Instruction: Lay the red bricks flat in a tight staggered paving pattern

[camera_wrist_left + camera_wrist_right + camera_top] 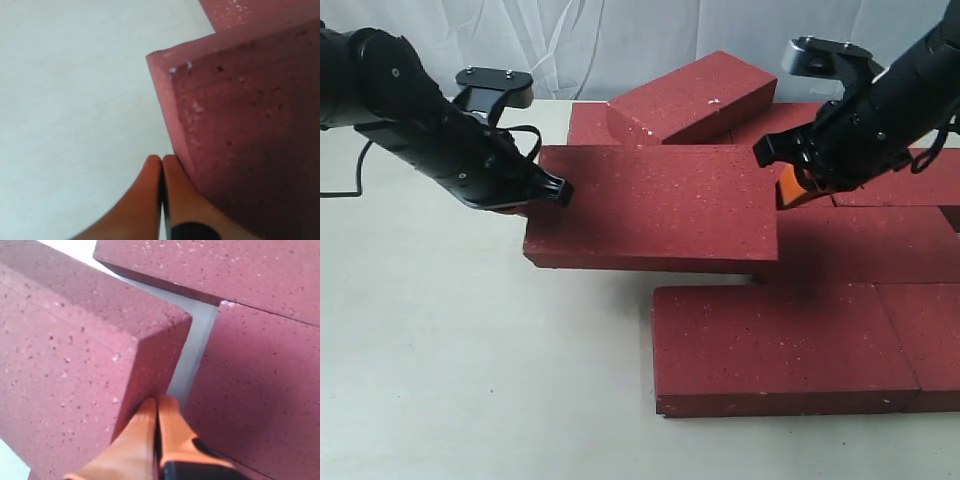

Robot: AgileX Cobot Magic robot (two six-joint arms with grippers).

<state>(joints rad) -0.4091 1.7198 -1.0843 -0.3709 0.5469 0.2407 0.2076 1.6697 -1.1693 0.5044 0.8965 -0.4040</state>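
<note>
1. Above the laid course [780, 345] of paving, one red brick [655, 205] hangs level, squeezed end to end between the two arms.
2. Fingers pressed together, the left gripper [558, 189] and right gripper [788, 188] push on opposite ends, probably because the slab is too wide to pinch.
3. No brand or writing is legible.

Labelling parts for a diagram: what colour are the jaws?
Orange; clearest on the right gripper in the right wrist view.

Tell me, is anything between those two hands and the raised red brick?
Nothing visible. The left hand and the right hand, fingers closed, each press straight against opposite ends of the raised brick.
</note>
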